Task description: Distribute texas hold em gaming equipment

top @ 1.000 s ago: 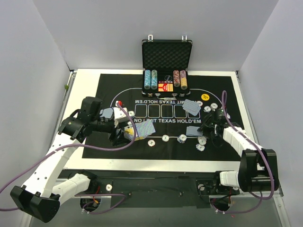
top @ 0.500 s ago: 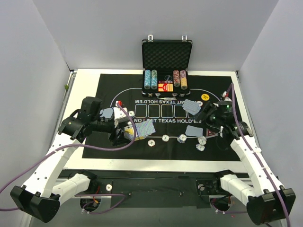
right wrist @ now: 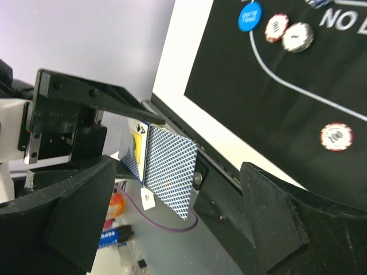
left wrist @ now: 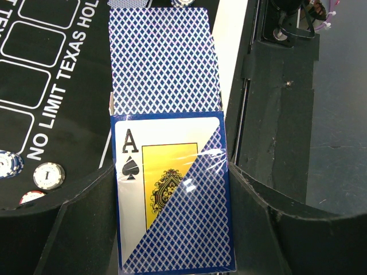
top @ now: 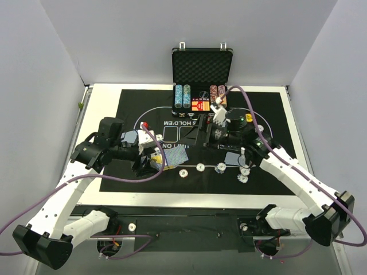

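While pinched in left gripper, cards

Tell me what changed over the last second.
The right hand swung from the right side of the mat leftward toward the deck and opened, empty. The left hand stays shut on the deck; the chips lie as before.

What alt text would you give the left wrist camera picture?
The robot's left hand grips a card pack printed with an ace of spades, a blue-backed card jutting out beyond it. Beneath lies a black mat lettered NO LIMIT TEXAS HOLD, with poker chips at the lower left.
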Tool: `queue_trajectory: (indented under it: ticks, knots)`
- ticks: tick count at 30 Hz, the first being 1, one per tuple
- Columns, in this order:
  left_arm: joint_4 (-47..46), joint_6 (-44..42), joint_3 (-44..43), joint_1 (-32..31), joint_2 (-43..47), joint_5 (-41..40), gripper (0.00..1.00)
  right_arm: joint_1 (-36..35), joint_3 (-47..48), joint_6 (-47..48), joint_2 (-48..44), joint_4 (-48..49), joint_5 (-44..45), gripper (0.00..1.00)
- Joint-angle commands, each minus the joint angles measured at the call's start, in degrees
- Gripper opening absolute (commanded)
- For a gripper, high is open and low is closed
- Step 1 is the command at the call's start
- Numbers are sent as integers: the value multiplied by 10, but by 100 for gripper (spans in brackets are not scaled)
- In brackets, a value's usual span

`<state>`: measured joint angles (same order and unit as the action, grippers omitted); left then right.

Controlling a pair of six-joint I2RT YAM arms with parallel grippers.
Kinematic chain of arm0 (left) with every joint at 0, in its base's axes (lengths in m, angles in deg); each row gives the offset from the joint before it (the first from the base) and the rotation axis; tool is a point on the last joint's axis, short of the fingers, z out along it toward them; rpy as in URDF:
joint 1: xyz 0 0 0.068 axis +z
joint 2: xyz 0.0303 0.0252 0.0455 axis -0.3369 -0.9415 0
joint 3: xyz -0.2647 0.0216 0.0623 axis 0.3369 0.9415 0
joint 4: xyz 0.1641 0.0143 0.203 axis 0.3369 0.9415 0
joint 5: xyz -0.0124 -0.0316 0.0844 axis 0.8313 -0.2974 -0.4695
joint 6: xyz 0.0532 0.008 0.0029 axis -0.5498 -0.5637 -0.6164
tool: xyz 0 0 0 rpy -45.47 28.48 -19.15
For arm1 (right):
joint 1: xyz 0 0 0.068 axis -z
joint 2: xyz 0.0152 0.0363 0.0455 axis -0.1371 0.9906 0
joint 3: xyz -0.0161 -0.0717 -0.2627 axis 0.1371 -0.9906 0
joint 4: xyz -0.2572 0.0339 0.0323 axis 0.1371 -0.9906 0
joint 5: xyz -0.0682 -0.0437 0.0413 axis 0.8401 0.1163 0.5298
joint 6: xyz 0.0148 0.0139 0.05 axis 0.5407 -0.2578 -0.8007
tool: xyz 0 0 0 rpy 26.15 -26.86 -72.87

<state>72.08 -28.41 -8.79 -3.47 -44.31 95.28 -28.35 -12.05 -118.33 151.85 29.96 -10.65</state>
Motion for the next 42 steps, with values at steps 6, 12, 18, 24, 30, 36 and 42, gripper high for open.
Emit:
queue_trajectory:
  ticks: [6, 12, 18, 24, 30, 36, 42]
  knots:
    - [-17, -3, -26, -1, 6, 22, 0, -55, 12, -10, 51, 41, -32, 78]
    - [-19, 1, -27, 0, 7, 21, 0, -64, 3, -3, 69, 32, -33, 70]
    - [-19, 2, -26, -1, 7, 21, 1, -73, -10, -2, 68, 32, -41, 63]
    - [-21, 2, -26, -1, 6, 21, 1, -74, -30, 0, 56, 33, -48, 56]
    - [-24, 5, -26, -1, 6, 22, 0, -72, -38, 0, 45, 30, -43, 47]
    - [-24, 5, -26, -1, 6, 23, 0, -57, -38, 4, 25, 13, -39, 41]
    - [-25, 7, -26, -1, 7, 24, 1, -39, -39, 12, 12, -2, -39, 40]
